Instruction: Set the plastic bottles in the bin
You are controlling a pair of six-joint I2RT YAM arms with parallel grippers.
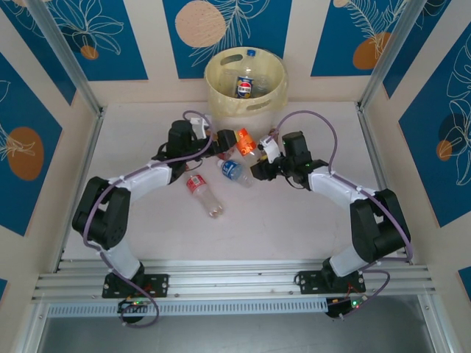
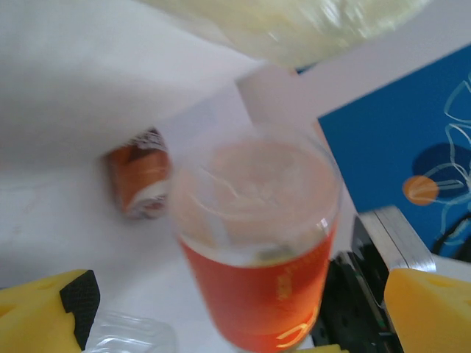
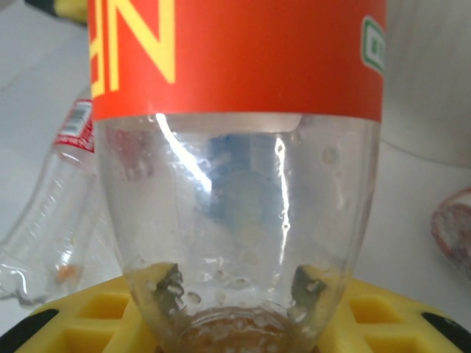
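Observation:
An orange-labelled plastic bottle [image 1: 246, 141] hangs in front of the bin [image 1: 245, 77], between my two grippers. My right gripper [image 1: 263, 157] is shut on its clear end; in the right wrist view the fingertips [image 3: 165, 283] press that bottle [image 3: 235, 110] from both sides. My left gripper [image 1: 222, 140] stands open around the other end, its yellow fingers [image 2: 430, 312] well apart from the bottle [image 2: 257, 243]. A blue-labelled bottle [image 1: 235, 171] and a red-labelled bottle [image 1: 202, 193] lie on the table. More bottles [image 1: 245, 87] lie inside the bin.
A small orange-labelled piece [image 2: 140, 180] lies on the table beyond the left gripper, below the bin's wall [image 2: 294, 22]. A clear bottle [image 3: 59, 198] with a red label lies left of the right gripper. Patterned blue walls and metal rails enclose the table [image 1: 294, 220].

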